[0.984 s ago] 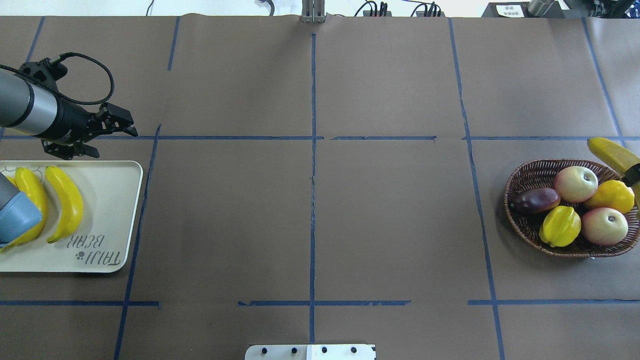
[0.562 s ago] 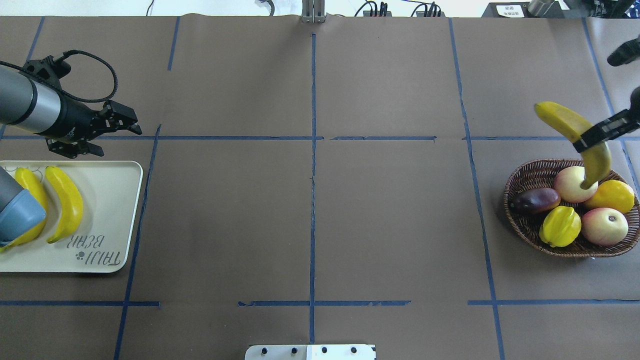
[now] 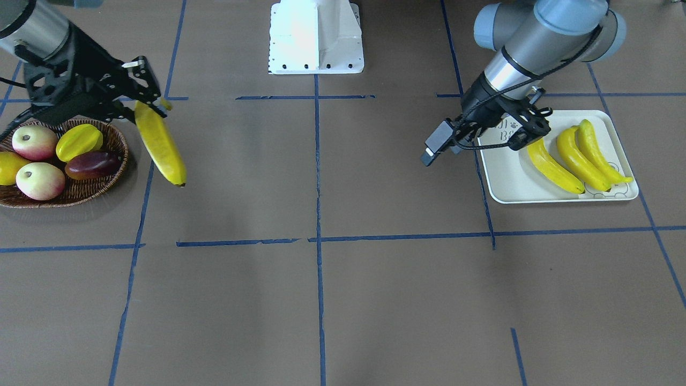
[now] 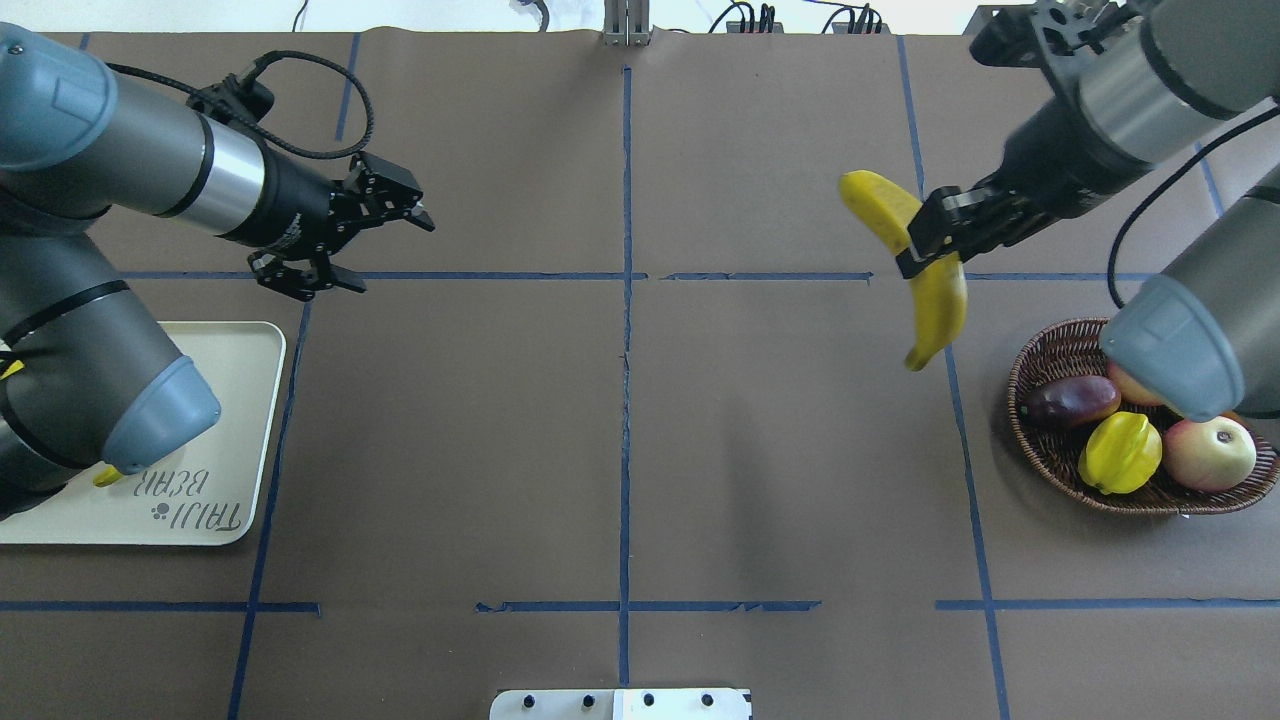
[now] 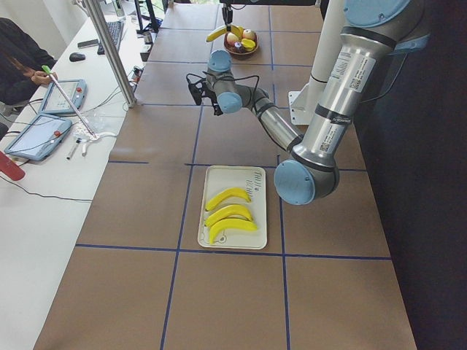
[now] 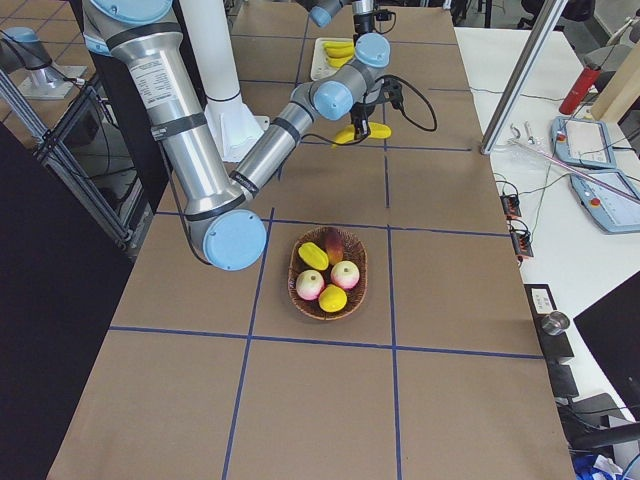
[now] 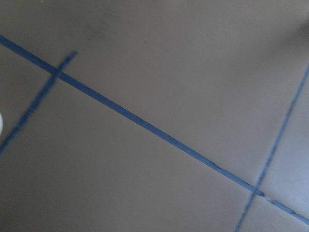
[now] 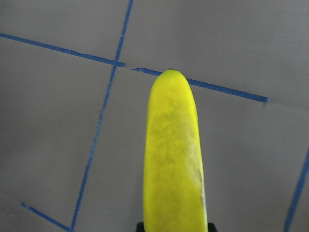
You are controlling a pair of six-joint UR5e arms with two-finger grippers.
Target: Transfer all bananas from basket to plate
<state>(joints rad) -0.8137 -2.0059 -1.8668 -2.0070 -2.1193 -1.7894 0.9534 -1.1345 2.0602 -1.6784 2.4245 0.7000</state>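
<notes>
My right gripper (image 4: 925, 248) is shut on a yellow banana (image 4: 932, 290) and holds it in the air, left of the wicker basket (image 4: 1045, 455). The banana hangs with its dark tip down; it also shows in the front view (image 3: 159, 142) and fills the right wrist view (image 8: 174, 159). No banana shows in the basket (image 3: 80, 195). Three bananas (image 3: 576, 156) lie side by side on the off-white plate (image 3: 509, 177). In the overhead view my left arm hides them on the plate (image 4: 215, 400). My left gripper (image 4: 388, 248) is open and empty, right of the plate, over the table.
The basket holds two apples (image 3: 33, 142), a starfruit (image 4: 1120, 452), a purple fruit (image 4: 1070, 400) and a round yellow fruit (image 3: 8, 167). My left elbow (image 4: 150, 410) hangs over the plate. Blue tape lines cross the brown paper (image 7: 154, 130). A white base plate (image 3: 316, 37) sits at the robot's side.
My right gripper has carried the banana from above the basket leftward toward the table's middle. My left arm has swung right, away from the plate, its gripper staying open.
</notes>
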